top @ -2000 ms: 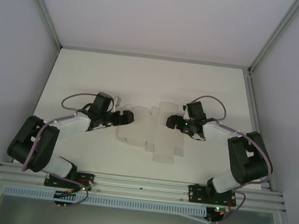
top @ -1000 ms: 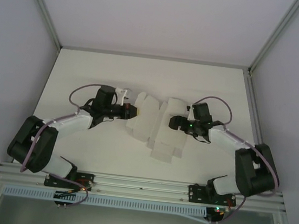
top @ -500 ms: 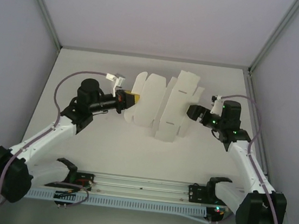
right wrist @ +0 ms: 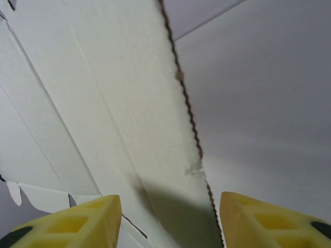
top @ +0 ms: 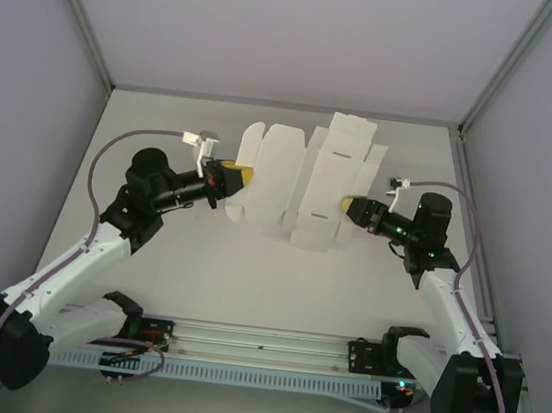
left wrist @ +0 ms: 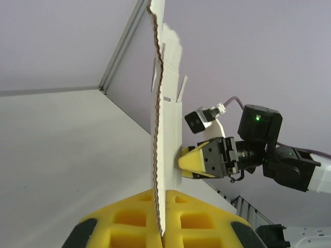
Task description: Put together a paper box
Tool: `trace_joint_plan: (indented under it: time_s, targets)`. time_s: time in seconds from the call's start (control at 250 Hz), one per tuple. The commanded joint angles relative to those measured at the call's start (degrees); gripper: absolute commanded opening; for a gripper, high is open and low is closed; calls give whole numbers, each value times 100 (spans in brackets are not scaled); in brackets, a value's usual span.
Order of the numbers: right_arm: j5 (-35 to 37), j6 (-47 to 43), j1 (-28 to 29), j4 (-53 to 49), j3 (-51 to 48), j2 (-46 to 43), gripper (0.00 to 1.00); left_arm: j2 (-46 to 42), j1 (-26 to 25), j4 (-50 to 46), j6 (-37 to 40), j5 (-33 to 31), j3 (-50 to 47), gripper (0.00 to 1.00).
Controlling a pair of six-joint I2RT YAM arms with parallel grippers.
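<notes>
top external view: the flat white cardboard sheet of the paper box (top: 304,185) is held up on its edge over the white table (top: 197,277), between the two arms. the left gripper (top: 237,177) is pinched tight on its left edge. the right gripper (top: 348,208) has its yellow fingers (right wrist: 77,222) apart, one on each side of the right edge; whether they touch the sheet is hard to see.

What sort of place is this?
Likely a lab test booth: a white table boxed in by plain walls and aluminium posts, a left arm and right arm bolted at its edge, one cardboard sheet between them.
</notes>
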Motion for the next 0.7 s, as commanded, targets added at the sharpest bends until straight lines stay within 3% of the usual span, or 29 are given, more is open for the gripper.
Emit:
trace_joint_plan:
  time_s: [0.0, 0.188, 0.335, 0.523, 0.555, 0.599, 0.643, 0.659, 0.695]
  targets:
    - [-189, 71, -25, 120, -152, -95, 49, -153, -25, 151, -78, -451, -9, 0]
    - [-273, 57, -17, 208, -220, -180, 28, -196, -17, 37, -144, -678, -61, 0]
    - [-188, -36, -24, 109, -210, -210, 21, -250, -21, -6, -174, -954, -172, 0]
    - [38, -447, -24, -217, -126, -302, 0, -228, -17, -433, -115, -1316, -260, 0]
    - [86, -550, -14, -405, -66, -291, 0, -208, -16, -714, -76, -1542, -225, 19]
    - [153, -787, 6, -784, 55, -264, 0, -176, -24, -1142, 12, -1852, -179, 61]
    - [316, -1100, 106, -1206, 184, -229, 0, -143, -26, -1602, 65, -2357, -141, 94]
    - [405, -1212, 154, -1356, 222, -213, 0, -117, -32, -1754, 89, -2573, -147, 99]
    - [594, -1406, 293, -1558, 263, -157, 0, -50, -34, -2064, 121, -3118, -181, 100]
